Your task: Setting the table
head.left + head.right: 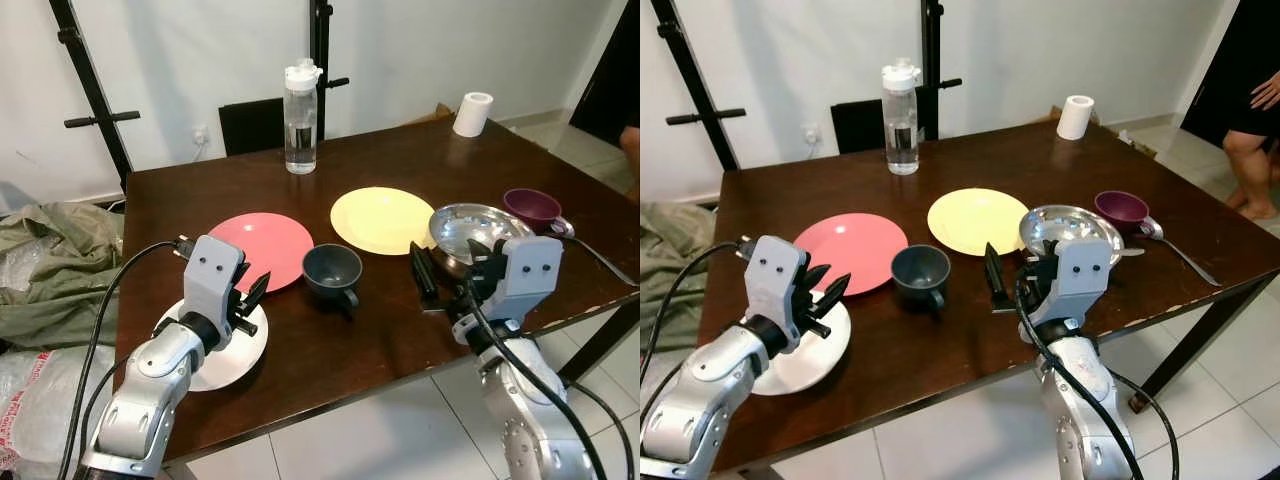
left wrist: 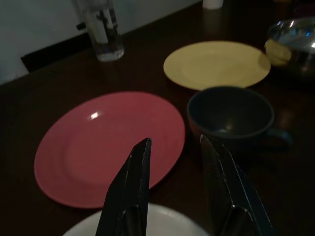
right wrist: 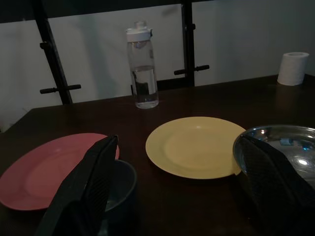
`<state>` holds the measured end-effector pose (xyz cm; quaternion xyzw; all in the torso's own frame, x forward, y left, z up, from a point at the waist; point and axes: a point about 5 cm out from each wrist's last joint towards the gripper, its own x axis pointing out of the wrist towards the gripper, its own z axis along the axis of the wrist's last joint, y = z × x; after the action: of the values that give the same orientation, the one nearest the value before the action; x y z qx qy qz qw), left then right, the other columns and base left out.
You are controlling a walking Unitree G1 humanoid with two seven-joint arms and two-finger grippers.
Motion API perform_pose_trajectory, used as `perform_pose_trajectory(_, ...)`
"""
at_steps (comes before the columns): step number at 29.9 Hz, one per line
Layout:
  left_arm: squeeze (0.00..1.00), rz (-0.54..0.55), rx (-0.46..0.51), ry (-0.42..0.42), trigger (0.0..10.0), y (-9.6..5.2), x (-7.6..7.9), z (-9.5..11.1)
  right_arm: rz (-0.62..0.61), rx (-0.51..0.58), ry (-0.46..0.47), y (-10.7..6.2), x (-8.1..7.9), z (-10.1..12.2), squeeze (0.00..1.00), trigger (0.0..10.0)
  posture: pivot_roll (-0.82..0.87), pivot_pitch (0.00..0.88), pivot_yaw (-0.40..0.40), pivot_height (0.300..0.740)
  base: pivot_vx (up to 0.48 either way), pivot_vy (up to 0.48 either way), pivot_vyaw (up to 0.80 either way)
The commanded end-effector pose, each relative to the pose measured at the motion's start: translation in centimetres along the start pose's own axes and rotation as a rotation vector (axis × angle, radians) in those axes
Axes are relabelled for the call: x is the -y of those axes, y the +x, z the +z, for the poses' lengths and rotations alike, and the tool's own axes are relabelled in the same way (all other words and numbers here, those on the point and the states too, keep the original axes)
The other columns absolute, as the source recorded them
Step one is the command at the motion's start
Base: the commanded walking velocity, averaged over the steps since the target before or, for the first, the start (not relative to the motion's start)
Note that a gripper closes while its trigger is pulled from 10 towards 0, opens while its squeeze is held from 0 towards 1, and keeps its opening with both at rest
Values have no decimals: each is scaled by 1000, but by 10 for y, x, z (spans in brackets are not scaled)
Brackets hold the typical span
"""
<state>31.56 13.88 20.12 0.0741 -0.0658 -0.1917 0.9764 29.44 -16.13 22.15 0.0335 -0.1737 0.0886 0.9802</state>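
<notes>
- Left eye view: we are looking down on a dark wooden table (image 1: 400, 330) with the setting only partly laid, by our judgement. Landmark is the dark grey cup (image 1: 333, 275). A glossy pink plate (image 1: 262, 247) is lying just beside it toward the left arm; a flat yellow plate (image 1: 384, 219) is sitting just behind it toward the right arm. A glossy white plate (image 1: 232, 357) is waiting at the near edge, well to the left-arm side of the cup. Our left gripper (image 1: 252, 298) is hovering over that plate, fingers parted, holding nothing.
- Right eye view: a shiny steel bowl (image 1: 1070, 228) is sitting beyond the yellow plate from the cup, with a purple bowl (image 1: 1122, 209) and a metal spoon (image 1: 1180, 250) farther out, bunched together. Our right gripper (image 1: 1025, 275) is hanging between cup and steel bowl, spread wide, empty. A clear smooth water bottle (image 1: 901, 117) is standing well behind the cup.
- Left wrist view: we are sighting between two spread black fingers (image 2: 130, 187) toward pink plate and cup.
- Right wrist view: fingers are framing the yellow plate; a paper roll (image 3: 292, 68) is standing far behind.
</notes>
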Motion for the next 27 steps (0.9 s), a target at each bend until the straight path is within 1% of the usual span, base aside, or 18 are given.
perform_pose_trajectory(1, 0, 7, -28, 7, 10000, 0, 0, -6, 9, -7, 14, 0, -2, -3, 0, 10000, 16, 40, 85, 740, 0, 0, 0)
perform_pose_trajectory(2, 0, 7, -24, 5, 10000, 1, 0, -4, 17, -5, 16, 1, -3, -2, 0, 10000, 18, 48, 78, 740, 0, 0, 0)
perform_pose_trajectory(3, 0, 2, -6, 26, 10000, 3, 2, -1, 88, -41, 9, 3, -10, -6, 0, 10000, 17, 48, 82, 740, 0, 0, 0)
perform_pose_trajectory(4, 0, 0, -1, 30, 10000, 3, 3, 0, 119, -67, -5, 3, -13, -10, 0, 10000, 17, 48, 82, 740, 0, 0, 0)
perform_pose_trajectory(5, 0, 0, -1, 30, 10000, 3, 3, 0, 119, -67, -5, 3, -13, -10, 0, 10000, 17, 48, 82, 740, 0, 0, 0)
perform_pose_trajectory(7, 0, -2, 9, 36, 10000, 4, 2, 3, 142, -91, -6, 5, -16, -18, 0, 10000, 21, 48, 84, 740, 0, 0, 0)
perform_pose_trajectory(9, 0, 5, 23, 55, 10000, 4, -4, 9, 143, -99, -13, 15, -19, -24, 0, 10000, 33, 59, 81, 740, 0, 0, 0)
perform_pose_trajectory(12, 0, 17, 30, 88, 10000, 3, -16, 14, 171, -99, -9, 26, -23, -25, 0, 10000, 42, 63, 80, 740, 0, 0, 0)
perform_pose_trajectory(15, 0, 14, 34, 130, 10000, -1, -28, 19, 236, -123, -33, 27, -26, -27, 0, 10000, 52, 53, 67, 740, 0, 0, 0)
perform_pose_trajectory(17, 0, 12, 35, 138, 10000, -2, -30, 20, 249, -131, -40, 26, -26, -28, 0, 10000, 52, 53, 67, 740, 0, 0, 0)
perform_pose_trajectory(19, 0, 15, 39, 142, 10000, -4, -32, 22, 297, -167, -33, 23, -28, -34, 0, 10000, 51, 50, 62, 740, 0, 0, 0)
perform_pose_trajectory(20, 0, 16, 41, 142, 10000, -4, -32, 23, 326, -185, -32, 21, -29, -37, 0, 10000, 47, 52, 62, 740, 0, 0, 0)
perform_pose_trajectory(21, 0, 16, 41, 142, 10000, -4, -32, 23, 326, -185, -32, 21, -29, -37, 0, 10000, 47, 52, 62, 740, 0, 0, 0)
perform_pose_trajectory(22, 0, 15, 50, 139, 10000, -3, -28, 24, 390, -206, -47, 19, -32, -44, 0, 10000, 45, 58, 57, 740, 0, 0, 0)
perform_pose_trajectory(23, 0, 15, 54, 137, 10000, -2, -27, 24, 412, -208, -56, 19, -34, -45, 0, 10000, 45, 57, 57, 740, 0, 0, 0)
perform_pose_trajectory(25, 0, 21, 67, 106, 10000, -1, -24, 25, 414, -208, -41, 22, -34, -46, 0, 10000, 44, 59, 56, 740, 0, 0, 0)
perform_pose_trajectory(27, 0, 19, 74, 94, 10000, 0, -22, 26, 426, -209, -44, 25, -36, -47, 0, 10000, 45, 61, 52, 740, 0, 0, 0)
